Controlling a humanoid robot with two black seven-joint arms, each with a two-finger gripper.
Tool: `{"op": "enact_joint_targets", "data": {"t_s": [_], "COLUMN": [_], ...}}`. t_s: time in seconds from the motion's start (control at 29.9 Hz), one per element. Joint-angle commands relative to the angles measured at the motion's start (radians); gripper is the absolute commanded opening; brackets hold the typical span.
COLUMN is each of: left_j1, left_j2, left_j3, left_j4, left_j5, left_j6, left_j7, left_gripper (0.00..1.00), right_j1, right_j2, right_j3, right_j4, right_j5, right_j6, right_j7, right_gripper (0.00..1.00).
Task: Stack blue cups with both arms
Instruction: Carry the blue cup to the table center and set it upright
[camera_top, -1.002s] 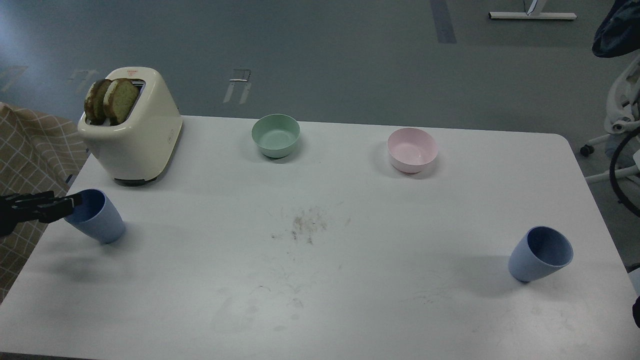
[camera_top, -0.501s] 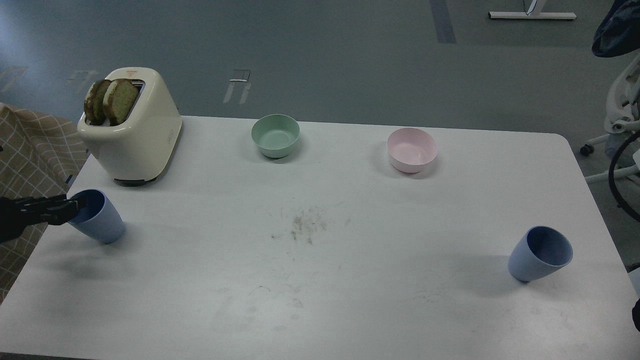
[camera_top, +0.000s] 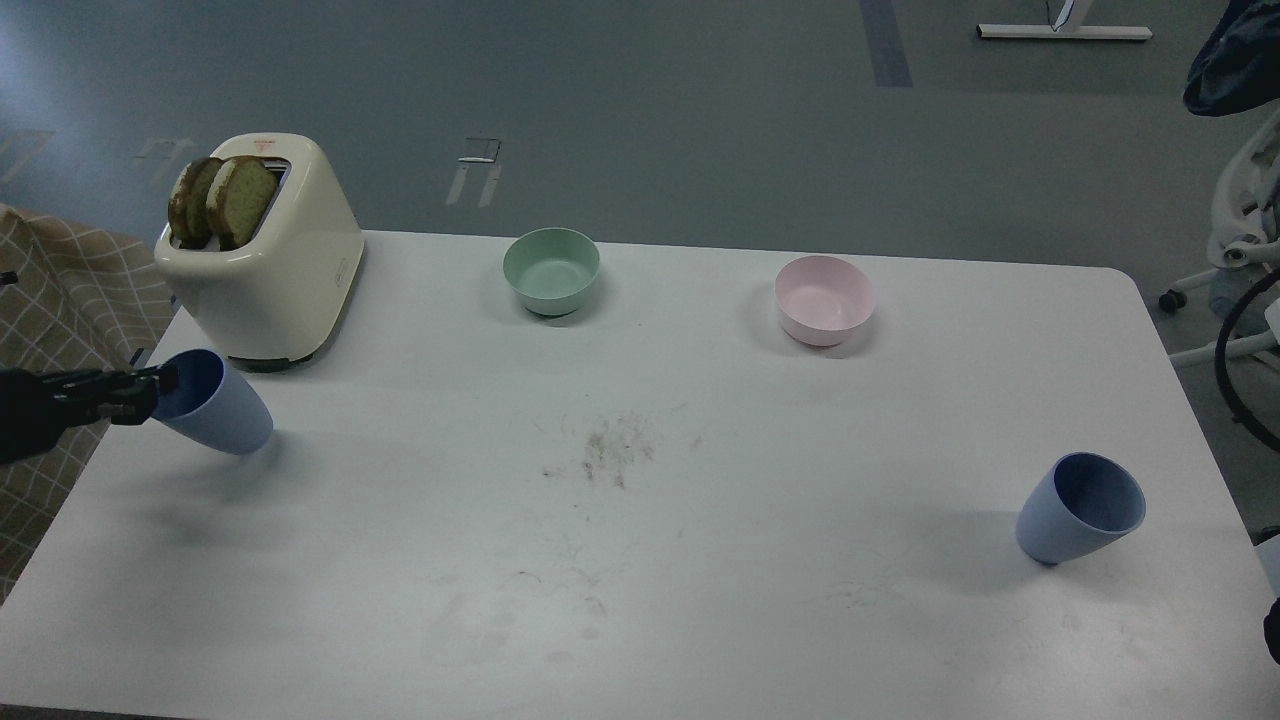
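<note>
One blue cup (camera_top: 218, 408) hangs tilted at the left of the table, in front of the toaster, its mouth facing left. My left gripper (camera_top: 152, 390) comes in from the left edge and is shut on that cup's rim, holding it a little above the table. The other blue cup (camera_top: 1078, 508) stands leaning at the right front of the table, mouth up and to the right, with nothing touching it. Only a small dark sliver of my right arm (camera_top: 1273, 628) shows at the right edge; its gripper is out of view.
A cream toaster (camera_top: 265, 262) with two toast slices stands at the back left, close behind the held cup. A mint-green bowl (camera_top: 551, 270) and a pale pink bowl (camera_top: 824, 299) sit along the back. Crumbs (camera_top: 612, 447) lie mid-table. A checked cloth (camera_top: 55, 300) hangs left of the table.
My left gripper has lifted the left cup and carried it a little right and toward the toaster. The right cup has not moved, and my right arm has sunk slightly.
</note>
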Motion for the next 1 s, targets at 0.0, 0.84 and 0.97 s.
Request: {"op": "enact_joint_targets", "data": {"t_s": [0.0,0.84,0.97], "left_j1": [-0.147,-0.534,-0.528], "left_j2": [0.013,-0.703,-0.737], "left_j3": [0.001,0.163,0.185], "left_j4": [-0.072,-0.208,-0.173], "left_j5": [0.082,0.436,0.439], "left_j6": [-0.041,-0.383,-0.383], "left_j7": [0.0,0.0,0.0], "left_gripper": [0.0,0.0,0.0], "right_j1": [-0.001,-0.074,-0.079], "right_j2": [-0.002,-0.068,-0.068], "right_j3": [0.0,0.072,0.072], "right_j4": [-0.007,-0.002,-0.002], "right_j5": [0.0,0.0,0.003], "right_j6": [-0.001,0.007,0.007], "right_j7": [0.007,0.007,0.007], "right_gripper": [1.0,1.0,1.0]}}
